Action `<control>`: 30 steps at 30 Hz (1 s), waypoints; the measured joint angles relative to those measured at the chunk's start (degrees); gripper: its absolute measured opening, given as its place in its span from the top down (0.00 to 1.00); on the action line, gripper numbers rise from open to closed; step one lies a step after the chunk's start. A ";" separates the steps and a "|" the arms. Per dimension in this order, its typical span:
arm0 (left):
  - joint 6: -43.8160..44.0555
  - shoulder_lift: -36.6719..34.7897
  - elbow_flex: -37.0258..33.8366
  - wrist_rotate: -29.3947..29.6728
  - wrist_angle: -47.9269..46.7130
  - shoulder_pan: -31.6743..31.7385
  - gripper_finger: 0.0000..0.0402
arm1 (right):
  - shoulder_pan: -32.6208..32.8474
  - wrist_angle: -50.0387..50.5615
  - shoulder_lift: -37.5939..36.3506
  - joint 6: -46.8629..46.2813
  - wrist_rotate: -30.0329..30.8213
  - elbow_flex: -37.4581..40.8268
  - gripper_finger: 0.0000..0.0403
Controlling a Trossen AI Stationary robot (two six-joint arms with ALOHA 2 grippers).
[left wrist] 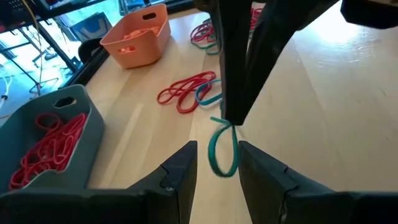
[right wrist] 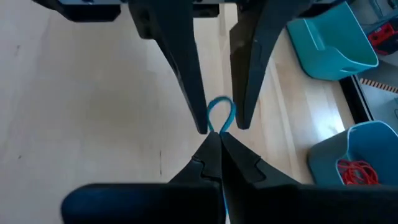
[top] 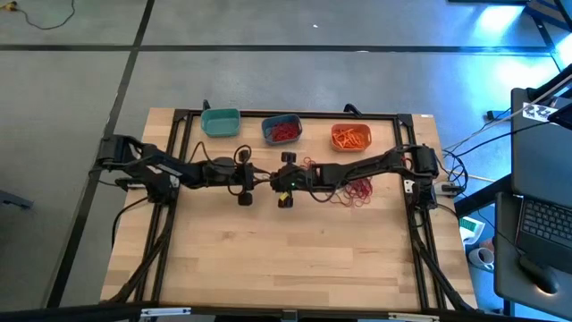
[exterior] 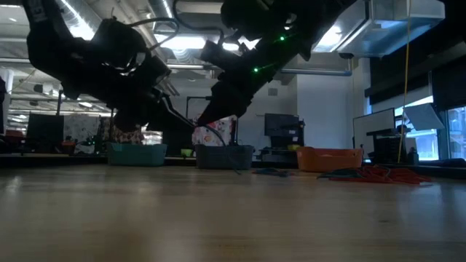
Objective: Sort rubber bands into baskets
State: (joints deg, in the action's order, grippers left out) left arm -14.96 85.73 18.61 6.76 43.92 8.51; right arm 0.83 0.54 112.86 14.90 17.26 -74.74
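Observation:
My right gripper (right wrist: 214, 138) is shut on a small blue rubber band (right wrist: 221, 115) above the middle of the table. My left gripper (left wrist: 217, 149) faces it, open, with one finger on either side of the band's free loop (left wrist: 222, 152); whether they touch it I cannot tell. In the high view the two grippers meet tip to tip, left (top: 261, 179) and right (top: 275, 182). Along the far edge stand the teal basket (top: 220, 122), the slate blue basket (top: 281, 130) holding red bands, and the orange basket (top: 350, 137) holding orange bands. My right gripper pinches the blue band between its two fingertips (right wrist: 208, 149), at one end of the loop (left wrist: 229, 122). The fingers slant down from the table's right side. The rest of the loop hangs slack beyond the tips, lifted clear of the table.
A pile of loose red bands (top: 357, 190) lies right of centre under my right arm, with more red and blue ones (left wrist: 186, 92) on the wood toward the orange basket (left wrist: 134, 37). A black frame rail (top: 295, 114) runs behind the baskets. Bare wood (top: 286, 259) fills the near half.

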 joint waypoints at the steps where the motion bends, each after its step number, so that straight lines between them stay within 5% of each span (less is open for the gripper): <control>1: 0.00 0.05 0.00 -0.01 -0.01 0.00 0.72 | 0.05 -0.02 0.00 0.06 0.00 0.00 1.00; 8: 0.04 0.05 0.00 0.03 0.09 -0.24 0.73 | 0.32 -0.22 0.00 0.39 0.15 0.00 1.00; 18: -2.19 -0.04 0.00 -0.04 1.43 -2.24 0.98 | 0.32 -0.42 -0.02 -1.88 0.13 0.00 0.99; 30: -2.43 -0.37 0.04 1.38 1.57 -2.51 0.99 | 0.56 5.09 -3.51 -4.28 0.08 0.02 0.61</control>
State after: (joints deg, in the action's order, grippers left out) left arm -17.39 85.36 18.65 8.14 45.50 6.00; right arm 1.39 5.62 109.34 10.62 17.34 -74.72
